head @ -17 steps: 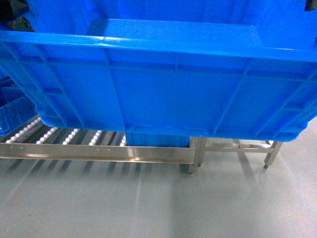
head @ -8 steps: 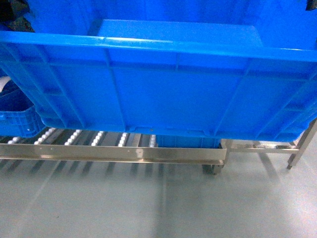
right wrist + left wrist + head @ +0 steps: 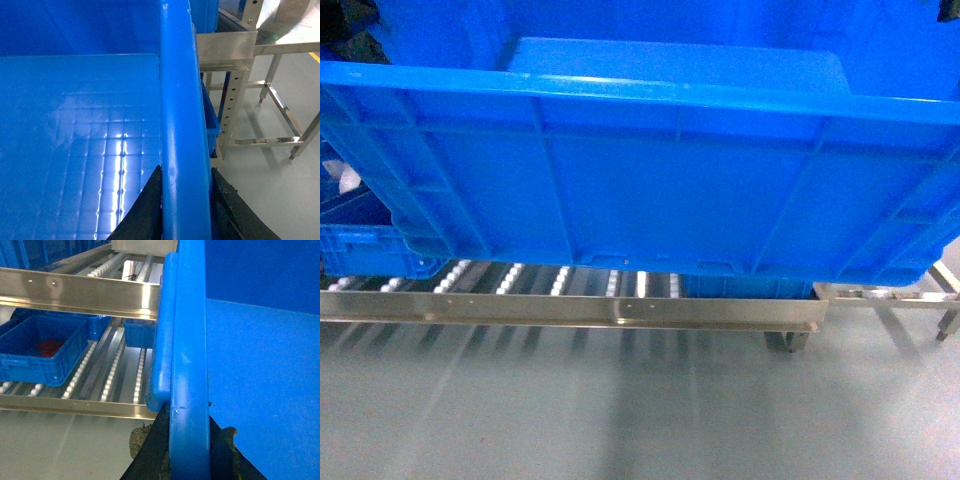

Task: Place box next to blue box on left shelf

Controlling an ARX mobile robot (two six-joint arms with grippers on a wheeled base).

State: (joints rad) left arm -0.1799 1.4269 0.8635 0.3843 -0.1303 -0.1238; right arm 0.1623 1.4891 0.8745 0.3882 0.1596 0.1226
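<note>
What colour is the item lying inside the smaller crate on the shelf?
Red, inside the smaller blue crate on the left shelf; clearest in the left wrist view.

A stainless-steel roller shelf [image 3: 620, 312] with a flat silvery front rail and rows of small white rollers stands on a grey floor [image 3: 620, 420]. A small blue ribbed plastic crate [image 3: 42, 347] rests on the rollers towards its left end.

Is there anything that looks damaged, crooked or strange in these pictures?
Nothing stands out. The box is held level, with the left gripper and the right gripper clamped on opposite rims. The shelf below looks straight, and the small blue box sits squarely on its rollers.
</note>
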